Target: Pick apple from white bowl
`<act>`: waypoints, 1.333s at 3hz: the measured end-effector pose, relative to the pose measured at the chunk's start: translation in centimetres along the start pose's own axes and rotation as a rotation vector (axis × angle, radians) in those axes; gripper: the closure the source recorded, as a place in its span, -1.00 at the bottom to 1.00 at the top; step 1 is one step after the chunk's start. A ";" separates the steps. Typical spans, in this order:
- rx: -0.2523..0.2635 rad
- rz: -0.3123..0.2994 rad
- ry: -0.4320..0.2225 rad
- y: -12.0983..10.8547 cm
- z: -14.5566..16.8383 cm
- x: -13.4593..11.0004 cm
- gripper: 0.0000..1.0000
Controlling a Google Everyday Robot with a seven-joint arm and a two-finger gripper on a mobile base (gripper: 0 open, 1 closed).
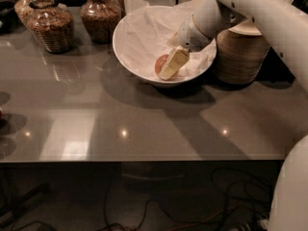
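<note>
Gripper (169, 71) was down inside the bowl (126, 57), right up against the apple (160, 64). Honestly couldn't tell if it was gripping it.

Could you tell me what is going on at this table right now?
A robot arm is working on taking the apple out of the white bowl at the back of the grey table. Its gripper is down inside the bowl, right against the apple, which lies on the paper lining and is not lifted yet. Glass jars and stacked beige bowls flank the bowl.
</note>
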State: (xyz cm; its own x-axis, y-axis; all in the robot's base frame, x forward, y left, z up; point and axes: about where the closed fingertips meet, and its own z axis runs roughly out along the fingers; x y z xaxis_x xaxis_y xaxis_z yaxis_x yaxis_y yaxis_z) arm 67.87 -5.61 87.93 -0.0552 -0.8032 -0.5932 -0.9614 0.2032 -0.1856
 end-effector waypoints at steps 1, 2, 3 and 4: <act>-0.046 0.008 0.015 1.2 1.4 0.5 -0.44; -0.068 0.008 0.025 1.9 2.1 0.9 -0.06; -0.067 0.008 0.025 1.9 2.0 0.9 0.41; -0.021 0.002 0.010 1.5 0.1 0.7 0.87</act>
State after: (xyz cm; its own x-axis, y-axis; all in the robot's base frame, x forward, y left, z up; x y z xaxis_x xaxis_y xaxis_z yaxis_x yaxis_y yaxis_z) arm 66.47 -5.79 87.20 -0.0598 -0.8085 -0.5854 -0.9666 0.1932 -0.1682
